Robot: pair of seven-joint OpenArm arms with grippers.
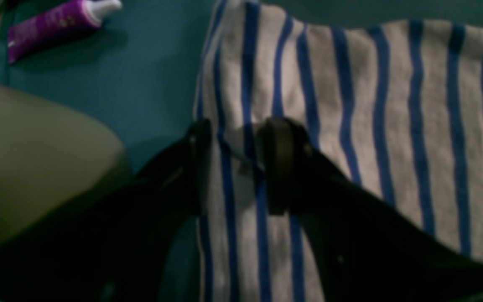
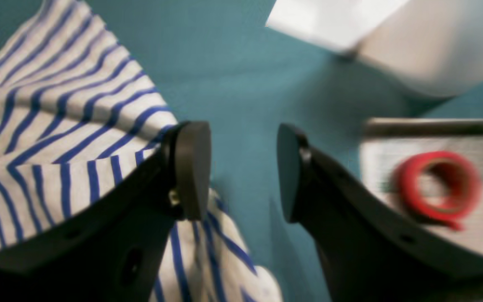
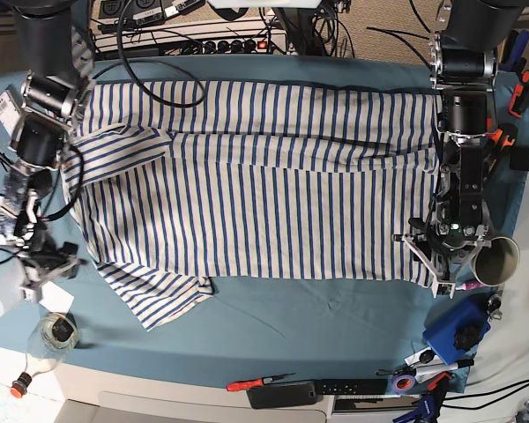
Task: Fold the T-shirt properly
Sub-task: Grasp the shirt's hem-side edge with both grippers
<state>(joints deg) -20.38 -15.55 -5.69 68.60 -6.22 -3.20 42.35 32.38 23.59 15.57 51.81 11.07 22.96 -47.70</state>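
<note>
1. White cotton with thin blue stripes: the T-shirt (image 3: 264, 185), spread flat across most of a teal table cover (image 3: 335, 308), neckline side toward the base view's left, hem toward its right.
2. One sleeve (image 3: 159, 295) splayed out at the near left corner, slightly crumpled; the other sleeve (image 3: 123, 141) folded in over the chest at the far left.
3. Left gripper (image 1: 237, 163), on the base view's right, above the near corner of the hem; in the left wrist view, dark fingers part open above the striped cloth, gripping nothing.
4. Beside that arm, a rounded pale cup-like form (image 1: 36, 159), blurred; a purple tube with a white cap (image 1: 57, 21) on the teal cover, apart from the shirt's edge.
5. Right gripper (image 2: 243, 167), on the base view's left, just beside the near sleeve; jaws spread wide with only bare teal cover between the two round black pads (image 2: 191, 167), gripping nothing.
6. In the right wrist view, striped cloth bunched behind and under the left-hand finger; whether touching it, cannot tell.
7. A red ring of tape (image 2: 438, 184) on a pale blurred surface beyond the other finger, well clear of the shirt.
8. Along the table's near edge: a red-handled screwdriver (image 3: 256, 383), a blue box (image 3: 454, 330), a clear bottle (image 3: 48, 339).
</note>
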